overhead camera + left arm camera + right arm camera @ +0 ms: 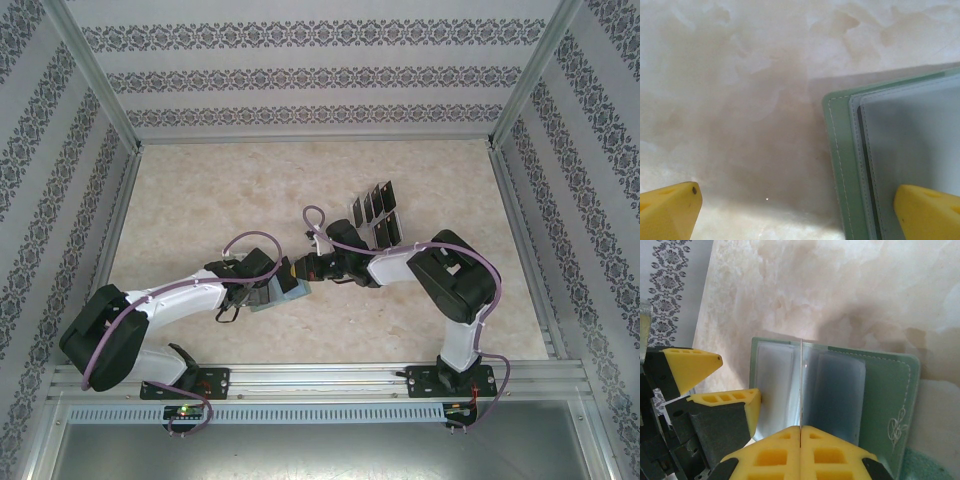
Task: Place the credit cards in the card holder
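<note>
We see the card holder point(290, 293) lying open on the pale marbled table point(200, 200), near the middle and a little toward the near edge, with both arms reaching in to meet over it. From the right wrist view, it lies flat, showing a sage-green cover with pale stitching along its border and a small embroidered flourish on the right-hand flap. Frosted clear pockets cover its inside. The right gripper point(800, 440) is clenched: its two yellow fingertips press together with no gap. A thin dark card stands on edge between them, showing as a fine line over the card holder. The left gripper point(797, 215) is released, its yellow fingertips spread wide apart. From its own camera we see one tip over bare table and the other over the stitched clear pockets at the wallet's corner. We cannot tell whether that tip touches the pocket. In the right wrist view the nearer left fingertip sits just beside the holder's left edge. The other credit cards point(378, 203) stand in two rows in a clear slotted tray point(357, 212), behind the right forearm and apart from the card holder. We see no card in the left gripper.
</note>
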